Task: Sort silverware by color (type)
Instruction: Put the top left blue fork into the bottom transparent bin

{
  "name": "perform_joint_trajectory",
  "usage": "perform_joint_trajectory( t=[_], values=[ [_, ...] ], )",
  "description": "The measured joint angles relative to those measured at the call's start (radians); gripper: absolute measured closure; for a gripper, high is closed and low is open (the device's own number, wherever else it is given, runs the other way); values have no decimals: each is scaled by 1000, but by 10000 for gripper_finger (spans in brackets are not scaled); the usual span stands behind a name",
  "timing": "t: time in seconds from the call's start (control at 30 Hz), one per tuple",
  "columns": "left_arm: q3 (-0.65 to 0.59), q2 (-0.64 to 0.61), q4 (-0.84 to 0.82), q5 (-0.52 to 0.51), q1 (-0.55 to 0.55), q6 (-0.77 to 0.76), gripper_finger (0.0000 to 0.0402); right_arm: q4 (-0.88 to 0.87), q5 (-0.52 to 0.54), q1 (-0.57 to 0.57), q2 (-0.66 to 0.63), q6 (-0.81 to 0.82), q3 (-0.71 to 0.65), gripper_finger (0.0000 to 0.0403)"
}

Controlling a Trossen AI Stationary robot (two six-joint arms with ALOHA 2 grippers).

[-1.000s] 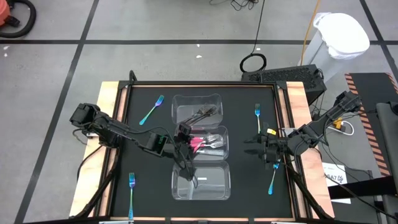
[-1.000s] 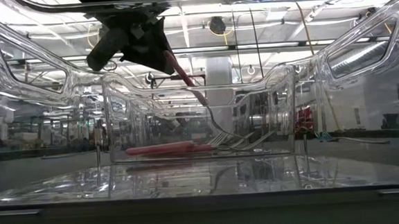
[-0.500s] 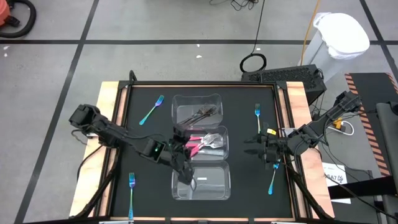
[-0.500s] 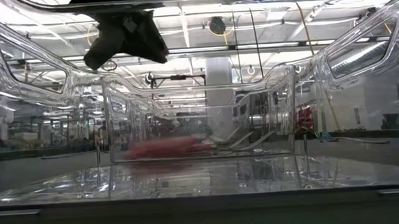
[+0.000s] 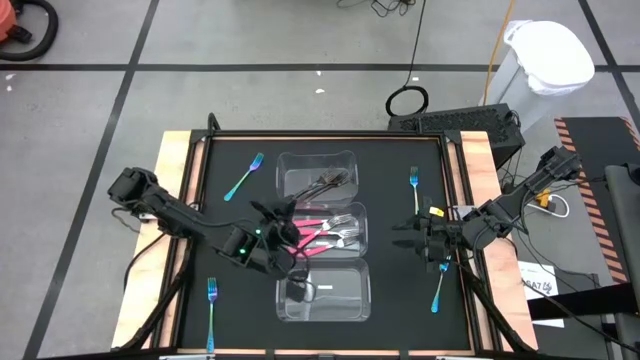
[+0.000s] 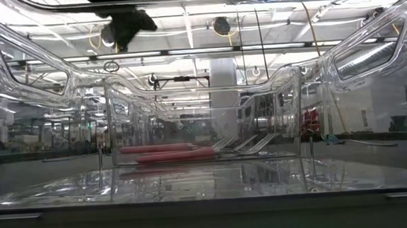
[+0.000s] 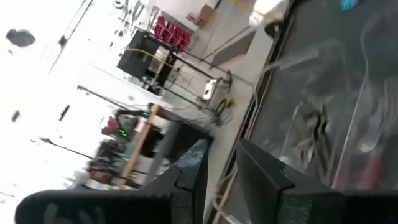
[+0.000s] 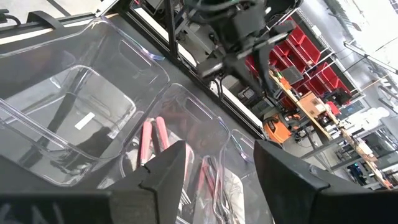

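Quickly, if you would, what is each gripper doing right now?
Left gripper: open and empty, above the left edge of the middle container that holds the pink forks.
Right gripper: open, holding nothing, waiting right of the containers.

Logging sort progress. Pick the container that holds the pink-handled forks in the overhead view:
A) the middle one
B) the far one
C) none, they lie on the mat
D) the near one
A: the pink-handled forks lie inside the middle container of the row of three.
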Motion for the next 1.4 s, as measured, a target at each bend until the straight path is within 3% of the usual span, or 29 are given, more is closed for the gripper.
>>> perform_joint_trajectory(
  t=[0.1, 0.3, 0.5, 0.63, 0.8, 0.97, 1.1, 1.2, 1.4],
  values=[
    [0, -40, 4, 17, -2, -77, 312, 0, 0, 0, 0, 0, 0, 216],
    [0, -137, 8, 181, -8, -217, 312, 0, 0, 0, 0, 0, 0, 216],
    [0, -212, 9, 185, -30, -116, 312, 0, 0, 0, 0, 0, 0, 216],
    [0, -217, -15, 171, -40, -166, 312, 0, 0, 0, 0, 0, 0, 216],
    [0, -216, -280, 156, -3, -368, 312, 0, 0, 0, 0, 6, 0, 216],
    [0, -263, -729, 151, 78, -836, 312, 0, 0, 0, 0, 7, 0, 216],
    [-2, -319, -1006, 285, 173, -1180, 312, 1, 0, 0, 0, 0, 0, 216],
    [-26, -361, -1039, 385, 232, -1229, 312, 10, 0, 0, 0, -15, 0, 216],
    [-105, -407, -925, 477, 349, -1134, 312, 9, 0, 0, 0, -23, 0, 216]
  ],
)
